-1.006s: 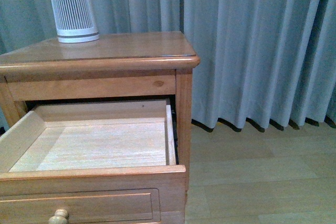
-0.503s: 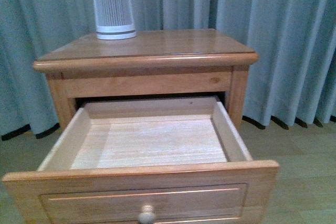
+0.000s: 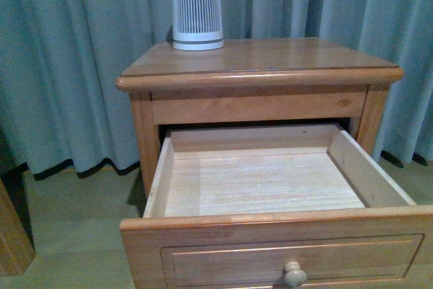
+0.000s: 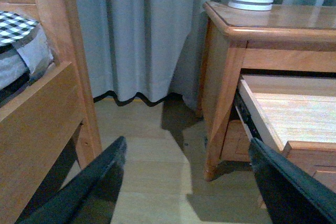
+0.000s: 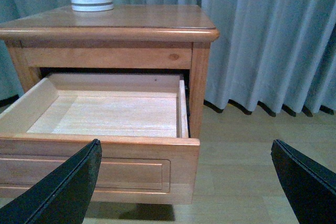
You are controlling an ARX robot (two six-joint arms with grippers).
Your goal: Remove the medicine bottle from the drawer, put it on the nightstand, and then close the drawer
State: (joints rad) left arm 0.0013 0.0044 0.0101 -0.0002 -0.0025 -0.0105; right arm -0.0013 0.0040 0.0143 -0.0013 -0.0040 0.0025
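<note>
Standing pulled well out of the nightstand (image 3: 270, 55), the drawer (image 3: 284, 220) fills the lower part of the front view, with its panelled front and round knob (image 3: 294, 274) nearest the camera. Its front rim sits below and well forward of the rounded edge of the top, so the room above the drawer's pale wood bottom is open from overhead.

On the robot's left of the nightstand a strip of bare floor (image 3: 81, 214) runs back to the grey-green curtain (image 3: 74, 65), which hangs just behind the cabinet. In the left wrist view a wooden bed frame (image 4: 42, 108) with a checked cloth (image 4: 16, 24) on it closes that strip on its far side. The right wrist view shows open floor on the other side, up to the curtain.

Inside the drawer, the part of the bottom that shows is plain pale wood. The strip just behind the front panel is hidden in the front view. A tall white ribbed device (image 3: 197, 8) stands upright at the back left of the surface.

The medicine bottle does not show in any view, so its place, lean and long axis cannot be told.

The left tool (image 4: 187, 142) hangs over the floor beside the nightstand's left side, its dark fingers (image 4: 105, 177) spread wide with nothing between them. The right tool (image 5: 185, 142) hangs in front of the drawer's front panel, also spread wide and holding nothing.
</note>
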